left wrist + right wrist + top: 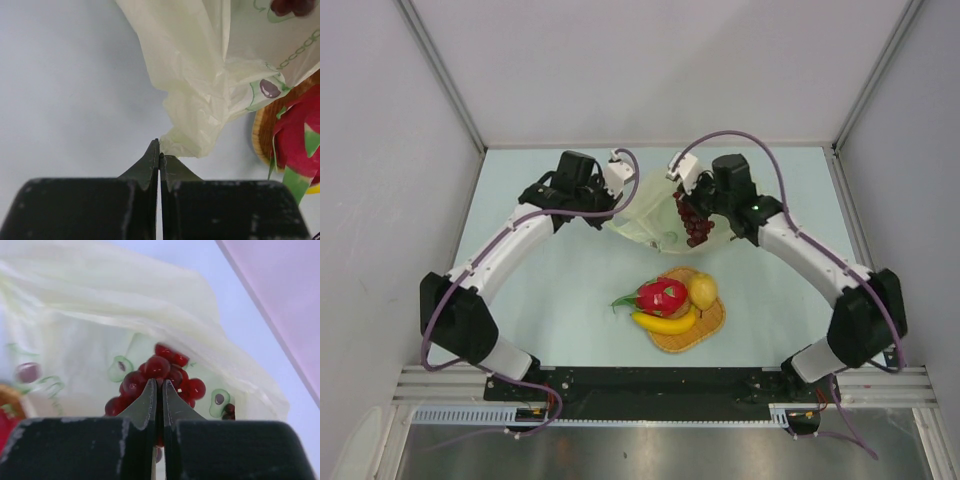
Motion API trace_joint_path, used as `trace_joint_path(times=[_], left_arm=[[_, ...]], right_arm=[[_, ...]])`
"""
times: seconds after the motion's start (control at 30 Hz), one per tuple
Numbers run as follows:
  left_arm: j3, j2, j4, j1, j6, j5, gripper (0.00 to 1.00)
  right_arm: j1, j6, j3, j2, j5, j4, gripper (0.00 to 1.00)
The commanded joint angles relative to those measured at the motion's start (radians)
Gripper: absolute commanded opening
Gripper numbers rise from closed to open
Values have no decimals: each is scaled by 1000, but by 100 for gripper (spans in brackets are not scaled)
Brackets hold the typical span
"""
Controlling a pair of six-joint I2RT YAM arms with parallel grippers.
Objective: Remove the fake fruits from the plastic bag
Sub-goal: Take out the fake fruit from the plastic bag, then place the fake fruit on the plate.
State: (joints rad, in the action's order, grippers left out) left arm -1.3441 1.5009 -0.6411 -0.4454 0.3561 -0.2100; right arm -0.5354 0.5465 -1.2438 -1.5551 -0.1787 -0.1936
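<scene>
The plastic bag (645,215) hangs pale and translucent between my two grippers at the back of the table. My left gripper (612,212) is shut on a bunched corner of the plastic bag (200,75), pinched at the fingertips (160,155). My right gripper (695,200) is shut on the dark red grape bunch (694,228). The grapes (160,365) crowd round that gripper's tips (161,382), with the bag's (100,315) printed film behind them. On the round orange mat (712,325) lie the dragon fruit (662,294), the lemon (703,291) and the banana (665,322).
White walls with metal posts close in the table at the back and both sides. The mat sits in front of the bag, between the two arms. In the left wrist view the dragon fruit (300,140) and the mat's rim (261,130) lie just right of the bag.
</scene>
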Motion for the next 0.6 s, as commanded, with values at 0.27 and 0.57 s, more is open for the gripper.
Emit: trace_joint_path(times=[0.27, 0.57], left_arm=[[-133, 76, 20, 5, -86, -126, 0], [-181, 122, -17, 4, -131, -193, 0]], right_arm=[[-95, -89, -25, 363, -248, -280, 0], [-241, -69, -23, 532, -232, -553, 0]])
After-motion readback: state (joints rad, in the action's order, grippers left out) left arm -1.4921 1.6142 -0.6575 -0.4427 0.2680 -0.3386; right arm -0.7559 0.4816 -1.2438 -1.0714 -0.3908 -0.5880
